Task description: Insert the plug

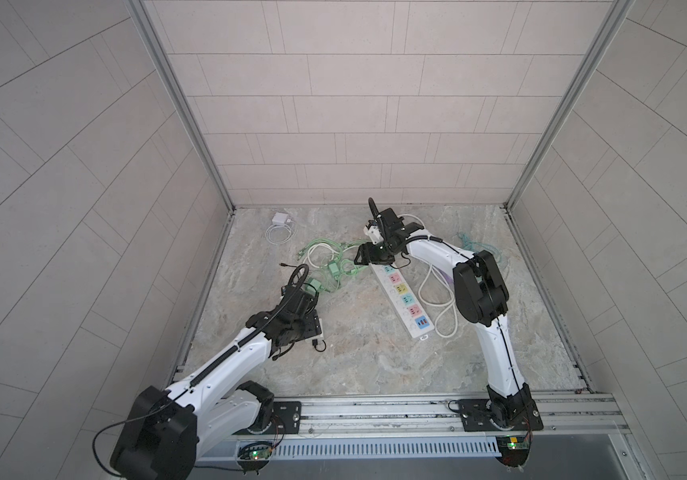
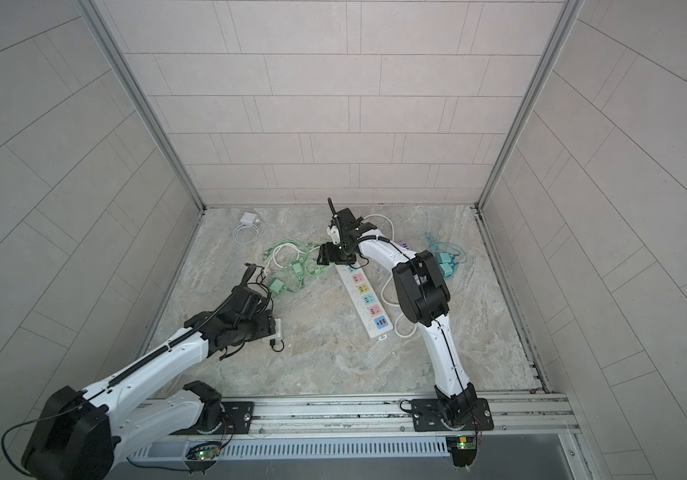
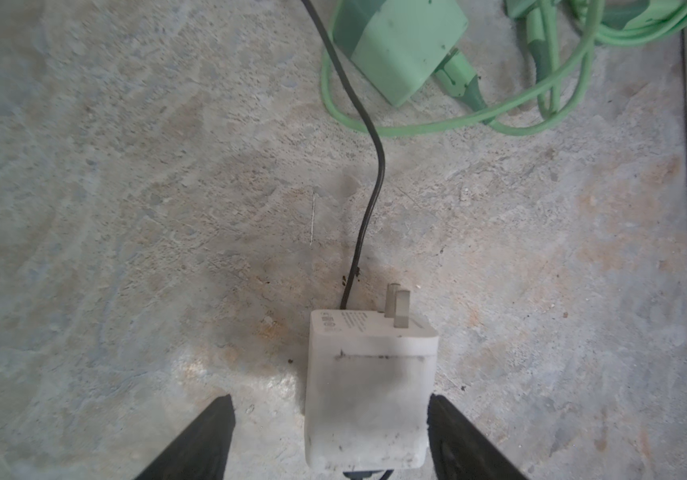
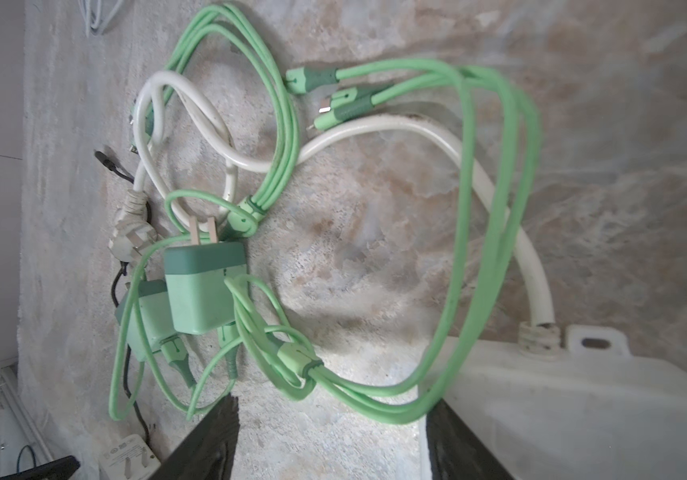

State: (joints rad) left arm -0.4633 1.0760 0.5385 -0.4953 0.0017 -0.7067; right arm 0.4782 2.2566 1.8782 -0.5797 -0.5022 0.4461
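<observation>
white charger plug (image 3: 369,390) lies flat on tabletop (image 3: 126,208) between spread jaws of left gripper (image 3: 331,401), not clamped; right gripper (image 4: 335,405) gaping, empty, by power strip (image 1: 404,297) end; likely light, rigid, slick casing: pinch flat sides, clear of prongs (image 3: 400,307); black cable (image 3: 375,174) may drag

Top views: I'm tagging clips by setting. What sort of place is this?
Probably a robot test cell: tiled panels in a metal frame, arms bolted to a rail, a power strip and chargers laid out.

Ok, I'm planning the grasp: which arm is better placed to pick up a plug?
Left: the left gripper, open, flanks the white charger. The right gripper hangs open over green cables, no plug between its jaws.
</observation>
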